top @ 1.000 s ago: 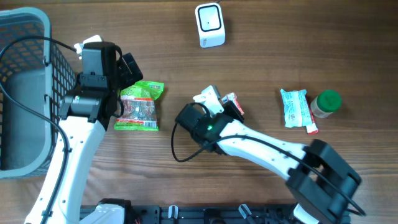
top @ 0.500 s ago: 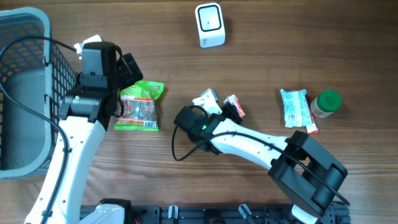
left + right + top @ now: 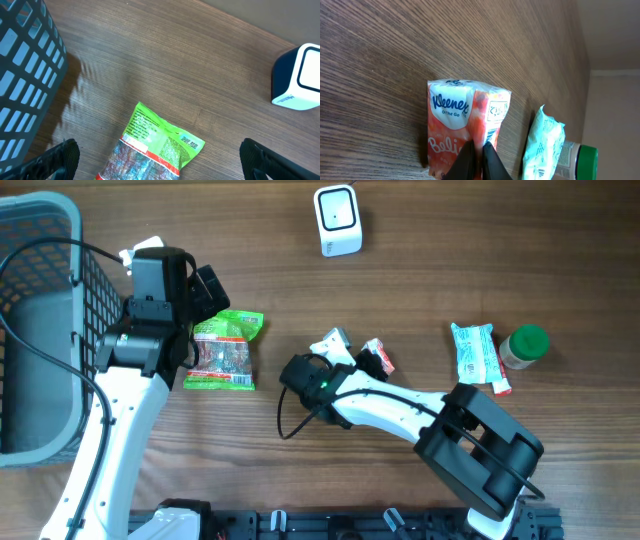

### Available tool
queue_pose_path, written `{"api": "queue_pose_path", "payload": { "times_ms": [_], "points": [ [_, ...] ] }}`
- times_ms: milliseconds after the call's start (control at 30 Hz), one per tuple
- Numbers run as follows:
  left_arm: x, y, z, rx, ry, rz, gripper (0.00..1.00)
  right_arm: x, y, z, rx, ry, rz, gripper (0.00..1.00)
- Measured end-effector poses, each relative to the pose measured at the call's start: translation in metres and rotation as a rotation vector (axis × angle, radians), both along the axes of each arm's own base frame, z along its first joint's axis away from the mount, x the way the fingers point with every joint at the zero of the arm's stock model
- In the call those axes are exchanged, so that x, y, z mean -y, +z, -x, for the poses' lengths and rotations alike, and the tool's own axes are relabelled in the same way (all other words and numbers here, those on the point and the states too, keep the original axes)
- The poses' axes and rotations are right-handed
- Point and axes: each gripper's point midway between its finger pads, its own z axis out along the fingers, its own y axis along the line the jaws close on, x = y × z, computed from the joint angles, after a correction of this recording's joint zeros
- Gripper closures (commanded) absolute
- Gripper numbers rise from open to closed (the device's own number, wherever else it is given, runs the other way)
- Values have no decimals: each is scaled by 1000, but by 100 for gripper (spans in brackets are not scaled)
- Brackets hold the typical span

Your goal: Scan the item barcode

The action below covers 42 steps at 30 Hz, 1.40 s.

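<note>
Mid-table, right arm (image 3: 400, 405) stretched low, right fingers (image 3: 492, 164) pinching tissue pack (image 3: 451, 120); left fingers (image 3: 60, 159) spread.

Tissue pack (image 3: 465, 125) at tips of my right jaws, table (image 3: 500, 240) beneath. Wipes pack (image 3: 545, 145) on table to right of it; bottle (image 3: 577, 162) just beside wipes pack, further right. Snack bag (image 3: 155, 150) on table, below and between my left jaws. Basket (image 3: 25, 65) to their left. Scanner (image 3: 300, 77) ahead and right of them, well apart from snack bag.
</note>
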Motion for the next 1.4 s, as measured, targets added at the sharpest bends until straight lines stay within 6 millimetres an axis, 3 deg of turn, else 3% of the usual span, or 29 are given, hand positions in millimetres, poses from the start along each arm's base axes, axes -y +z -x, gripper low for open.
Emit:
{"api": "queue_pose_path", "payload": {
  "times_ms": [67, 500, 1000, 1100, 1300, 1400],
  "points": [
    [0, 0, 0, 0, 0, 0, 0, 0, 0, 0, 0, 0, 0, 88],
    [0, 0, 0, 0, 0, 0, 0, -3, -4, 2, -20, -1, -27, 83],
    [0, 0, 0, 0, 0, 0, 0, -9, -5, 0, 6, -25, -91, 67],
    [0, 0, 0, 0, 0, 0, 0, -11, 4, -2, 23, -28, -121, 60],
    [0, 0, 0, 0, 0, 0, 0, -12, 42, -9, 45, -50, -299, 34],
    [0, 0, 0, 0, 0, 0, 0, -5, 53, -14, -28, -71, -444, 33]
  ]
}}
